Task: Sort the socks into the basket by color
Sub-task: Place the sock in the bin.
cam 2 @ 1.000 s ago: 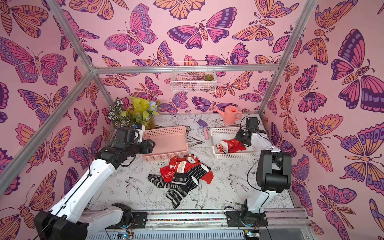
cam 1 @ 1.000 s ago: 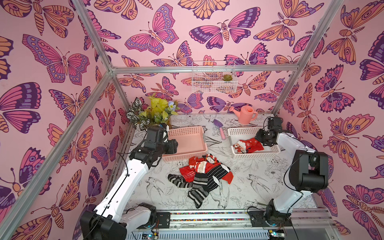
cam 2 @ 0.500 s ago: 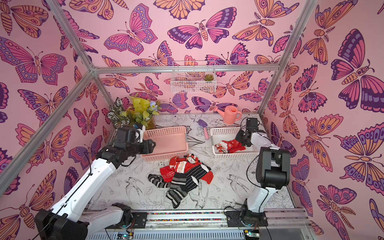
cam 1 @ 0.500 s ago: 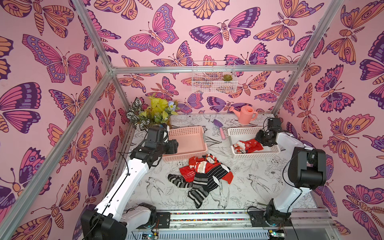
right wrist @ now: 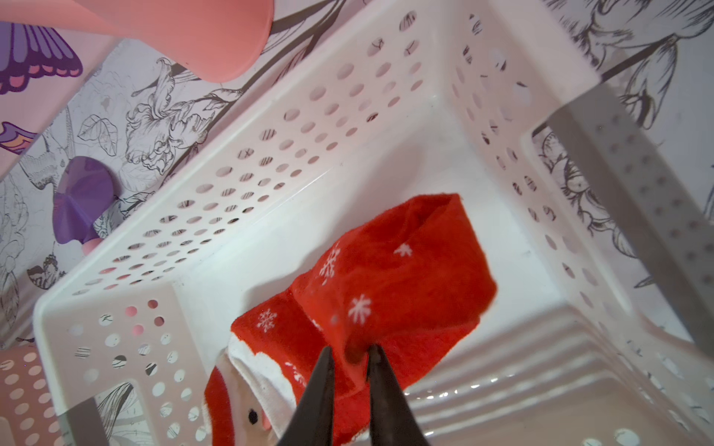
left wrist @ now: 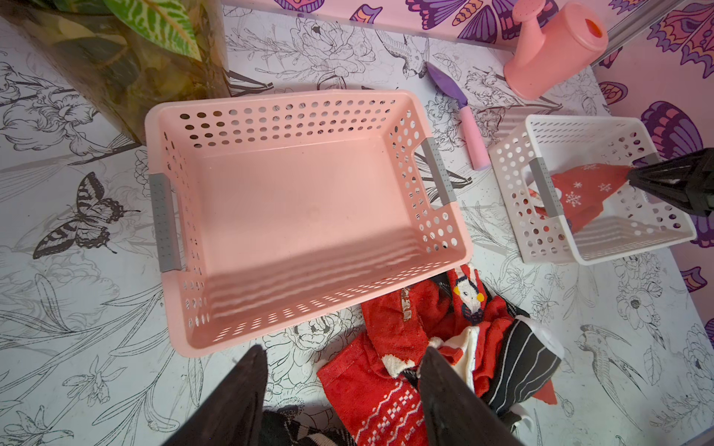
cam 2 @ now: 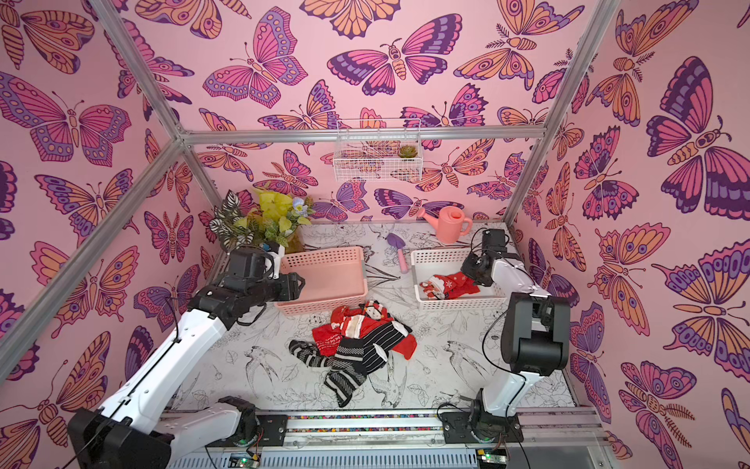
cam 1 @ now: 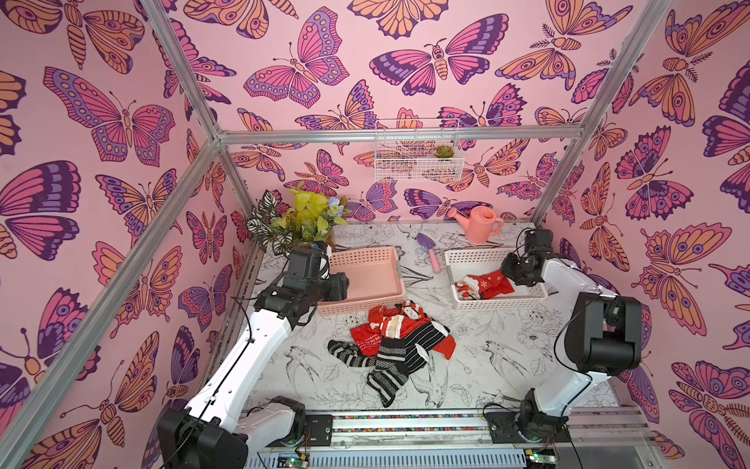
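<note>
A pile of socks [cam 1: 399, 345] [cam 2: 357, 341], red patterned and black-and-white striped, lies mid-table in front of the pink basket [cam 1: 357, 306] [left wrist: 289, 309], which holds nothing. One red sock [cam 1: 485, 284] [right wrist: 386, 278] with white snowflakes lies in the white basket [cam 1: 495, 302] [right wrist: 270, 154]. My right gripper [right wrist: 351, 349] [cam 1: 506, 275] is low inside that basket, its jaws a narrow gap apart with a fold of this sock pinched and tented up between them. Open and holding nothing, my left gripper [left wrist: 343, 351] [cam 1: 343, 284] hangs above the near edge of the pink basket and the pile's red socks [left wrist: 386, 386].
A pink watering can [cam 1: 481, 225] and a purple trowel [cam 1: 430, 249] sit at the back behind the baskets. A potted plant [cam 1: 296, 223] fills the back left corner, close to my left arm. A wire shelf [cam 1: 418, 156] hangs on the back wall.
The right gripper's jaws have parted slightly around the red sock in the white basket. Both arms have stayed almost where they were.
</note>
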